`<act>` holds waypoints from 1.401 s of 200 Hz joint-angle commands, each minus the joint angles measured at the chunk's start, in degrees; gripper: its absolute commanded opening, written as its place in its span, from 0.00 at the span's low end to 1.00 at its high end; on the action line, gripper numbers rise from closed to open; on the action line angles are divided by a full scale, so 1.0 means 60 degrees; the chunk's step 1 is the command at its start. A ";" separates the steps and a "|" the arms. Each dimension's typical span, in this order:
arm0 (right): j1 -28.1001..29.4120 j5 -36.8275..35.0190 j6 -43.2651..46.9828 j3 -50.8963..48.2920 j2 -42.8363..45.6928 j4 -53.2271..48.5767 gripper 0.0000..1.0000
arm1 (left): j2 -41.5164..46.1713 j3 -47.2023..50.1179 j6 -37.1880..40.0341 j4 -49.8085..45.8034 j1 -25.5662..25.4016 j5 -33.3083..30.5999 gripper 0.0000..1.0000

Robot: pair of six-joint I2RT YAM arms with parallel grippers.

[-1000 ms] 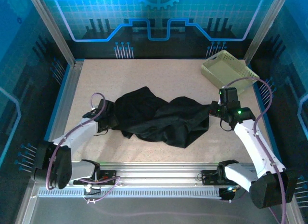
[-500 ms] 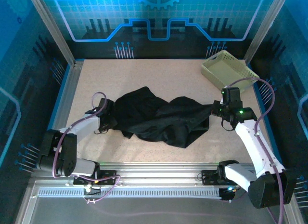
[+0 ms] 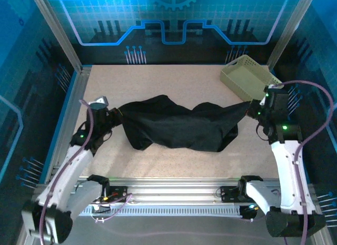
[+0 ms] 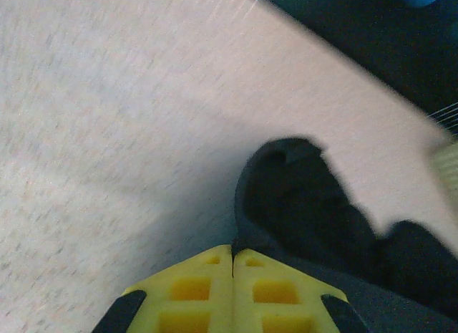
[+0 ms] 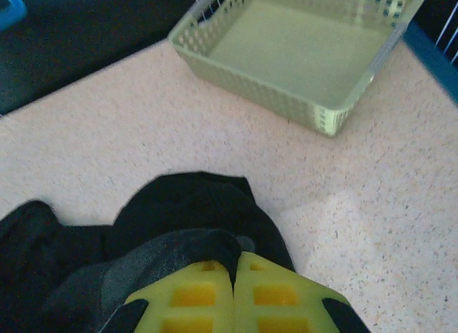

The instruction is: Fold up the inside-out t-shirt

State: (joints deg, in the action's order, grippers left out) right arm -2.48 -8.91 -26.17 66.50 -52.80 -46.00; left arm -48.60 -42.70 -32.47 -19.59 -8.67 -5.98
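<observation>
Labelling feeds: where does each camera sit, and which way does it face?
Top external: above, behind the robot, looking down at the table; left gripper and right gripper hold the t-shirt.
Left wrist: faces along its shut fingers at t-shirt.
Right wrist: past its shut fingers at t-shirt, basket.
Shared: t-shirt, all three.

Left gripper (image 3: 117, 117) pinched closed; right gripper (image 3: 252, 109) likewise; arms spread wide.

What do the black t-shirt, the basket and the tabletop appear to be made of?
The t-shirt: soft matte cloth, probably knit; it sags and creases.
The basket: pale yellow-green plastic with a slight sheen and moulded lattice walls.
The tabletop: hard, beige, speckled, matte; laminate or stone-look, I cannot tell which.
</observation>
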 commanded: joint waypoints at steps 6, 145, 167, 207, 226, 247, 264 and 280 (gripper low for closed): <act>-0.0242 -0.0388 -0.0168 0.1263 0.0558 -0.0835 0.00 | 0.1413 -0.0966 0.0304 -0.0210 0.0098 0.0326 0.00; -0.0421 0.0501 -0.0432 -0.1175 -0.1365 0.1190 0.00 | -0.6051 -0.2595 0.0401 -0.0571 0.0361 0.0775 0.00; -0.0421 0.0756 -0.0369 -0.1162 -0.1594 0.1291 0.00 | -0.6513 -0.2723 0.0582 -0.0410 0.0437 0.0843 0.05; -0.0414 0.1064 -0.0285 -0.1038 -0.1820 0.1451 0.00 | -0.6942 -0.2762 0.0752 0.0049 0.0766 0.0998 0.40; -0.0403 0.1170 -0.0227 -0.0976 -0.1895 0.1470 0.00 | -0.6599 -0.2379 0.0796 0.0409 0.0785 0.1070 0.57; -0.0403 0.1168 -0.0194 -0.1002 -0.1951 0.1470 0.00 | -0.5872 -0.1339 0.0665 0.1422 0.0788 0.1569 0.64; -0.0399 0.1180 -0.0190 -0.1041 -0.1959 0.1483 0.00 | -0.5484 -0.0549 0.0583 0.2122 0.0789 0.1991 0.66; -0.0392 0.1207 -0.0180 -0.1078 -0.1980 0.1514 0.00 | -0.5591 -0.0138 0.0604 0.2483 0.0782 0.2306 0.66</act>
State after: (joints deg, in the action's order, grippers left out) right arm -4.19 -2.48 -28.05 59.16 -64.31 -38.22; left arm -82.89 -47.22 -28.53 -10.85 -4.27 2.81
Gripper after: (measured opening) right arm 0.064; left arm 0.660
